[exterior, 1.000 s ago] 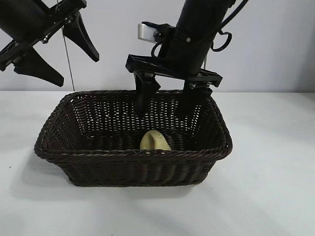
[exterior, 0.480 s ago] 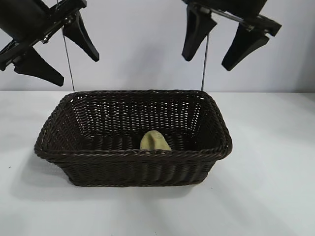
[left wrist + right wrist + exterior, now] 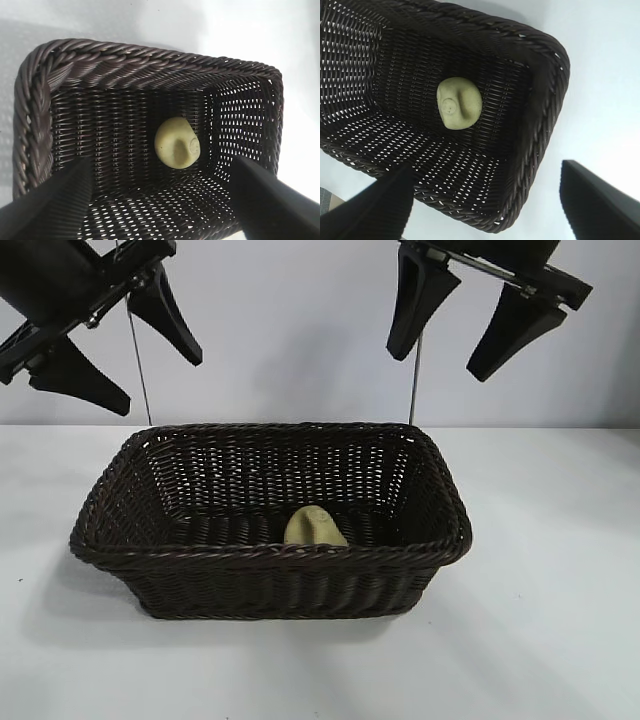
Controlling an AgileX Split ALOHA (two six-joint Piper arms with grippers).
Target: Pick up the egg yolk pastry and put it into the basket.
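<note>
So at this point the egg yolk pastry (image 3: 315, 526) was sitting on the floor of the basket (image 3: 120, 550), loose, nothing touching it, roughly mid-floor and up close to the near long wall as the outside camera saw it. The right gripper (image 3: 480, 312) hung well above the basket's far right corner, fingers spread wide and holding nothing, and the pastry lay below it and off toward the basket's middle. Its own wrist cam showed the pastry (image 3: 459, 102) plainly between the two dark fingertips (image 3: 375, 210) with lots of open weave around it, dimple side visible. The left gripper (image 3: 110, 340) was up high too, above and outside the basket's far left corner, also wide open and empty, with the pastry (image 3: 177, 142) down below between its fingers in that arm's view. My read was that the drop-off step was basically finished and the job looked done, since the pastry was inside and resting flat. What was left, I'd guess, was only clearing out: the right arm going up and away to a park spot without dipping back toward the rim. No regrasp seemed needed, the thing didn't look tilted against the wall or about to roll anywhere.
</note>
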